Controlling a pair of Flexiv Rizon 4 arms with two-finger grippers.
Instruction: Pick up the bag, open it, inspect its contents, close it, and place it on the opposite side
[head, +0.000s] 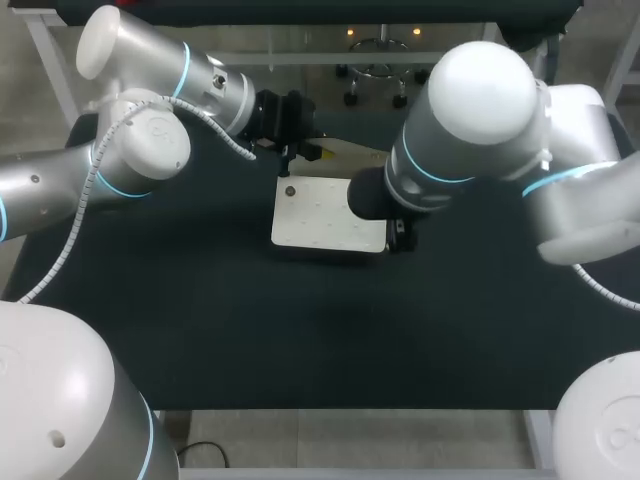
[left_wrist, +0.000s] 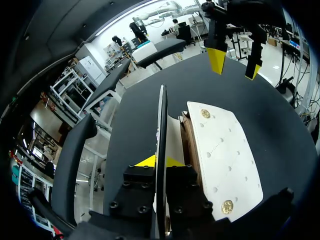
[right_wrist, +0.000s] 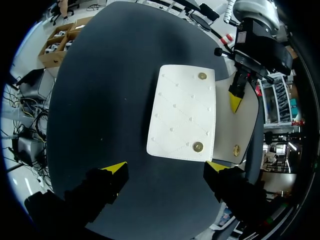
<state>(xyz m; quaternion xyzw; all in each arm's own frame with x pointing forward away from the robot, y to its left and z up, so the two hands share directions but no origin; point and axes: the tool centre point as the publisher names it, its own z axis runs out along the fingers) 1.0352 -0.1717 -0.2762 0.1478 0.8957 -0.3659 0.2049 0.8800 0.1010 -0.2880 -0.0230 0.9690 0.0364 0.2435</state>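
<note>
Left gripper (left_wrist: 159, 161) is clamping the bag's (head: 330, 212) flap (left_wrist: 161, 130) upright, right gripper (right_wrist: 165, 167) is hanging open
Bag is sitting mid-table (head: 200, 300), flap standing at its 12 o'clock edge, pinched by the left gripper coming in from 11. Right gripper is hovering at the bag's 3 o'clock end, fingers spread wide, clear of it
</note>
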